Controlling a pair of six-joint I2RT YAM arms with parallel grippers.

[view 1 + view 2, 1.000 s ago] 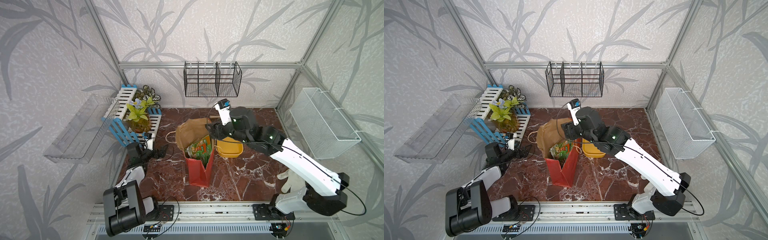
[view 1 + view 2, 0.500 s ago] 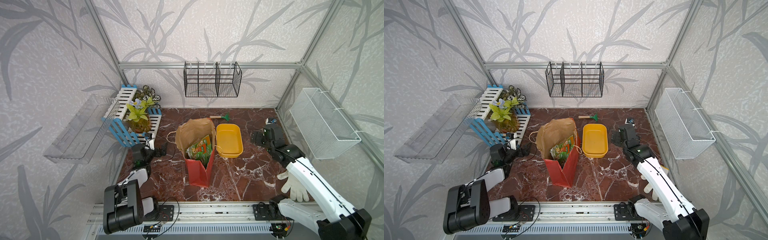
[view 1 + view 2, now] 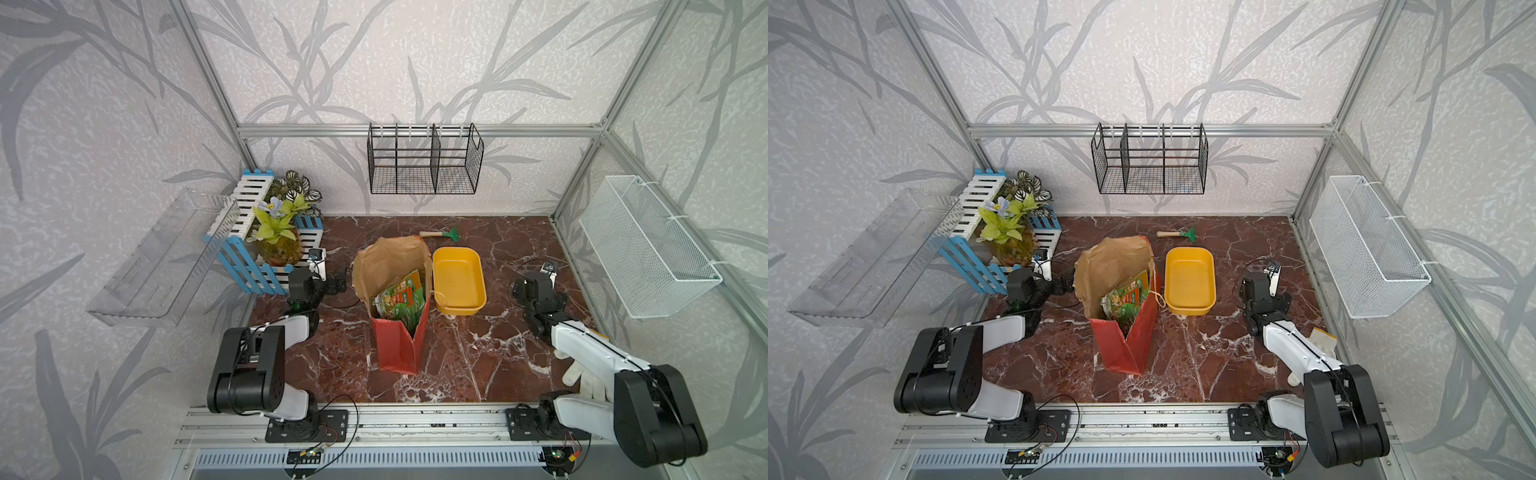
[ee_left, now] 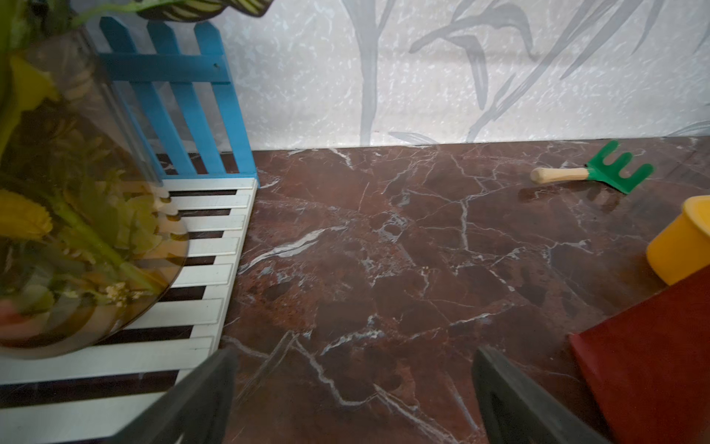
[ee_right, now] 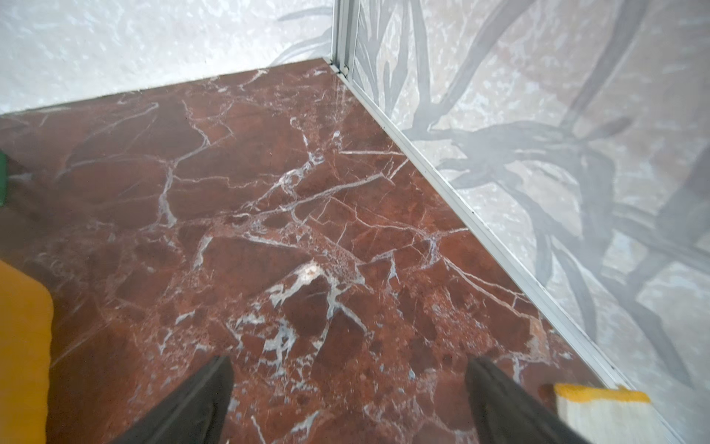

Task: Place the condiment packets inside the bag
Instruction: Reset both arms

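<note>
Far left, a clear shelf [image 3: 162, 266] hangs on the wall. Next to it a blue/white crate [image 3: 266, 274] sits on the tabletop [image 3: 478, 353] w/ a plant jar [image 3: 278, 249] in it. Left claw [image 4: 353, 384] is low between crate and bag, jaws spread wide, nothing in them, only bare marble showing between the fingers [image 4: 199, 399]. The bag's red side is just beside it in the wrist view. The bag [image 3: 397, 349] stands upright mid-tabletop, mouth open, brown inside showing. The packets [image 3: 401, 301] are inside it, green and orange, leaning vs. the right wall, tops below the rim. Their count can't be told. Touching or just beside the bag's right side is a yellow tub [image 3: 459, 278]. Behind the tub, near the back wall, lies a small green rake [image 3: 440, 235]. A black wire rack [image 3: 424, 166] hangs on the back wall above. Right claw [image 5: 349, 384] is right of the tub, apart from it, jaws fully apart, holding nothing, bare tabletop under it. A white glove [image 3: 582, 374] w/ yellow cuff lies by the right arm near the right wall. A white mesh basket [image 3: 648, 253] hangs on that wall.
</note>
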